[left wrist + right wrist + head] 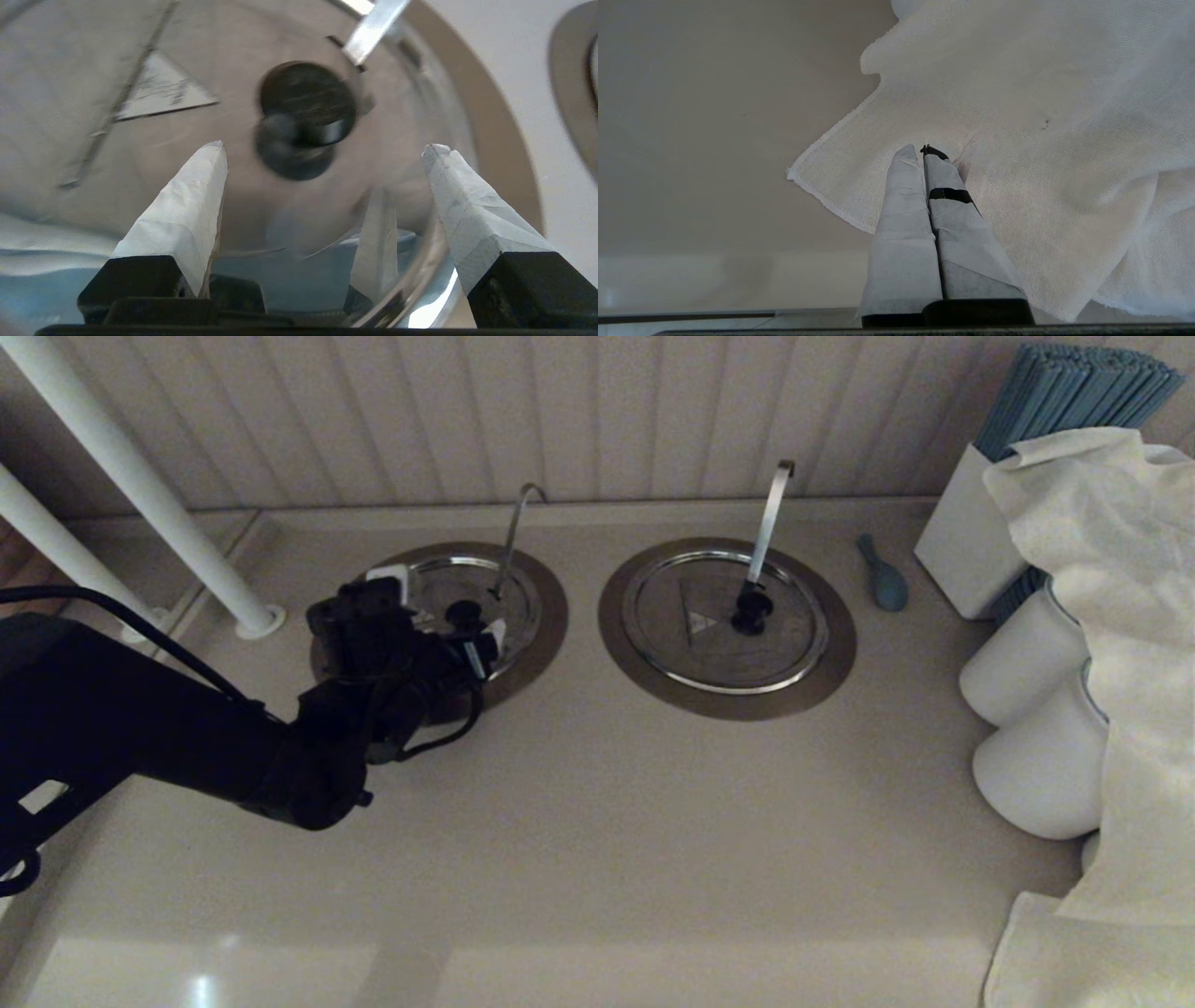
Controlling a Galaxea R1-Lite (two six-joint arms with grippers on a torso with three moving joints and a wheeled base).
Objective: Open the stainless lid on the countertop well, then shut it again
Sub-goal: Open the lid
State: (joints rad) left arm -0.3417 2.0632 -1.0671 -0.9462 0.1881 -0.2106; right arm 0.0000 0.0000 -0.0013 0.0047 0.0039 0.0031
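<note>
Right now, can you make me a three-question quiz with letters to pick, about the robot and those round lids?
1. Where is the left gripper?
A. over the stainless lid
B. by the blue spoon
C. on the white cloth

2. What colour is the lid's knob?
A. red
B. black
C. white

3. How are the right gripper's fingers?
A. wide open
B. holding a cup
C. pressed shut

Answers: 1 A, its open fingers sit either side of the knob. 2 B, the knob looks black. 3 C, no gap shows between them.

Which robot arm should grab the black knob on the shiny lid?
The left. Its left gripper is open right over the black knob of the stainless lid. The right gripper is shut, away over a white cloth.
</note>
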